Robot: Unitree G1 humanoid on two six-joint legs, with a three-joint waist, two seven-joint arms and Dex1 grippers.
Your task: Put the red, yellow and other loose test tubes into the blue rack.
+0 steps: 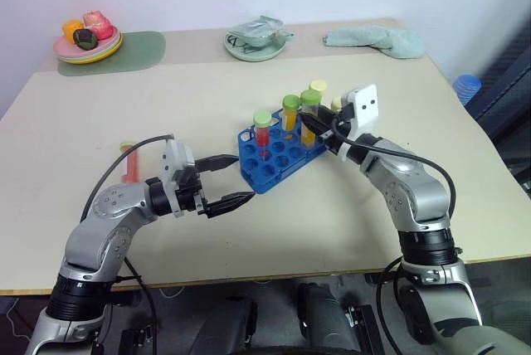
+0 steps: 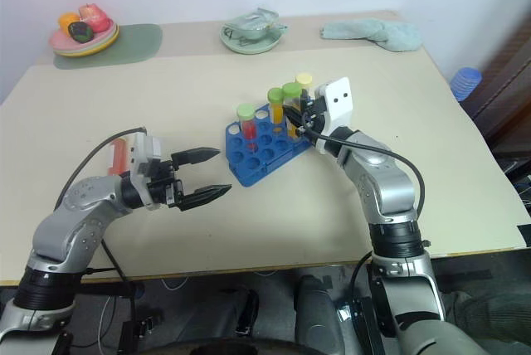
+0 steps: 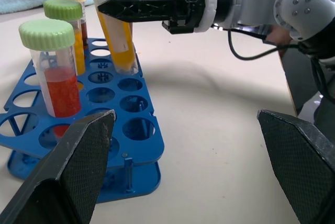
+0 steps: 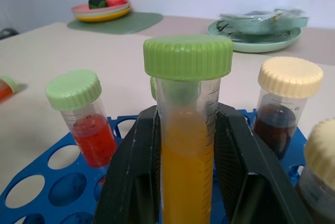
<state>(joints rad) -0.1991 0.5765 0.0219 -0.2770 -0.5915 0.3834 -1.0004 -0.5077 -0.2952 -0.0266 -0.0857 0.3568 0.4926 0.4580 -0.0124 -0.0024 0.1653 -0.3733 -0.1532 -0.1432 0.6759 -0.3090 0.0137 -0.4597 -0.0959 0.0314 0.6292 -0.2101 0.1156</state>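
Observation:
The blue rack [image 1: 267,171] stands mid-table with a red green-capped tube [image 1: 262,128], a yellow green-capped tube [image 1: 289,112] and cream-capped tubes [image 4: 285,103] in it. My right gripper [image 1: 311,131] is shut on another yellow tube with a green cap [image 4: 187,145]. That tube is upright, with its lower end in a hole [image 3: 124,64] at the rack's far right side. My left gripper [image 1: 236,181] is open and holds nothing, just left of the rack's near corner. A loose red tube [image 1: 130,166] lies on the table behind my left forearm.
At the table's back left, a plate of toy fruit [image 1: 87,44] rests on a green mat [image 1: 137,50]. A green dish with packets [image 1: 255,41] and a teal cloth [image 1: 375,40] lie along the far edge. A blue ribbed object [image 1: 466,85] sits beyond the right edge.

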